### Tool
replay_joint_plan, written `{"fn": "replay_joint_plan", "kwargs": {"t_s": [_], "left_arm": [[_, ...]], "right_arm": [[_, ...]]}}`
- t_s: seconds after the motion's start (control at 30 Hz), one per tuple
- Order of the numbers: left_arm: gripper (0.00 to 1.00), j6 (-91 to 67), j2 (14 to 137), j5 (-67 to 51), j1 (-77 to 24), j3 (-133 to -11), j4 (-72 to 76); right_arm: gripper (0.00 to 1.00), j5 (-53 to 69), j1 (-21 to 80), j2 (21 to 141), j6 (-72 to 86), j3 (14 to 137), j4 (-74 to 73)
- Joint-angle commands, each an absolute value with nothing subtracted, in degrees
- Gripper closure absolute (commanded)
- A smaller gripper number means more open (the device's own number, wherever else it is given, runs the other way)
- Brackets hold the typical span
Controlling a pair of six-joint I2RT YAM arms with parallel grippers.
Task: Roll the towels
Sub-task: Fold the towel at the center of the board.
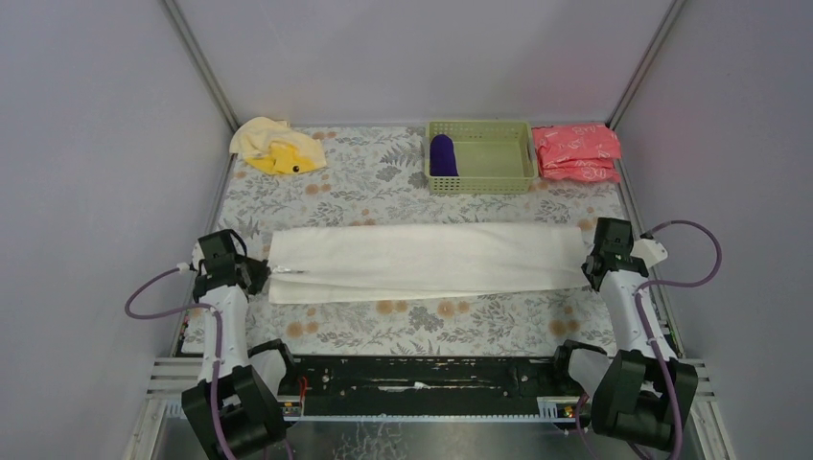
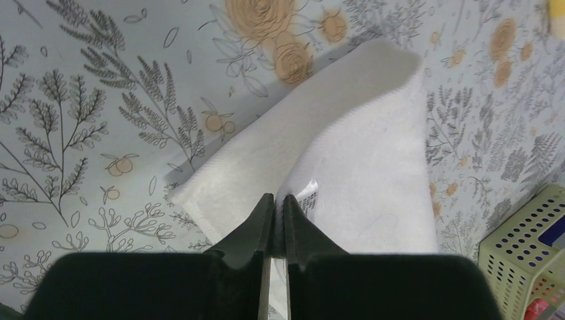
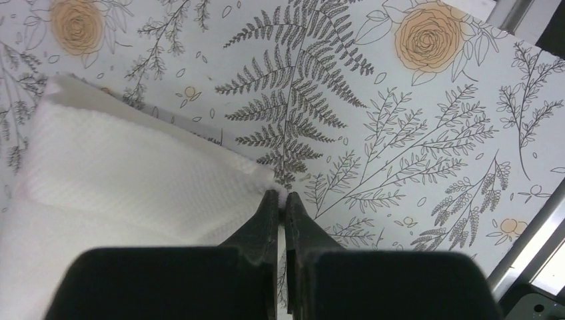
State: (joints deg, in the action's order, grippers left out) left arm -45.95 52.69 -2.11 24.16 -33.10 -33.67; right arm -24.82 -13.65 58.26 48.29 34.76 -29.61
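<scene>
— What carries everything?
— A flower-printed worktop [image 1: 383, 331]. The biggest thing on it is the white towel [image 1: 427, 261], lying as a long folded strip across the middle, one end toward the left edge and the other toward the right edge.

— And along the far edge?
— A light green basket [image 1: 489, 184] stands right of the middle. Pink-red packets [image 1: 577, 151] are stacked just beside it in the far right corner. The yellow towel [image 1: 278, 146] lies crumpled in the far left corner, well apart from the basket.

— The purple towel?
— The purple towel [image 1: 442, 155] lies inside the basket, against its left end.

— How do the arms stand?
— The left pincer [image 2: 278, 199] is pinched tight on the white towel's left end, where a small label shows beside the fingers. The right pincer [image 3: 280, 195] is clamped on the near corner of the right end; a tuft of white cloth shows between its tips.
</scene>
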Motion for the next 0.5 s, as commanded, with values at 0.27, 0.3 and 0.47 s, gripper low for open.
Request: {"fn": "replay_joint_plan", "kwargs": {"t_s": [0.27, 0.3, 0.47], "left_arm": [[1.00, -50.7, 55.1, 1.1, 25.4, -27.9, -32.1], [1.00, -50.8, 55.7, 0.7, 25.3, -27.7, -31.8], [1.00, -51.8, 58.1, -1.1, 25.4, -25.5, -30.6]], "right_arm": [[1.00, -29.2, -17.1, 66.7, 50.9, 34.1, -22.8], [1.00, -28.9, -17.4, 67.2, 51.1, 33.8, -22.5], [1.00, -28.3, -18.7, 68.9, 51.7, 33.7, -22.4]]}}
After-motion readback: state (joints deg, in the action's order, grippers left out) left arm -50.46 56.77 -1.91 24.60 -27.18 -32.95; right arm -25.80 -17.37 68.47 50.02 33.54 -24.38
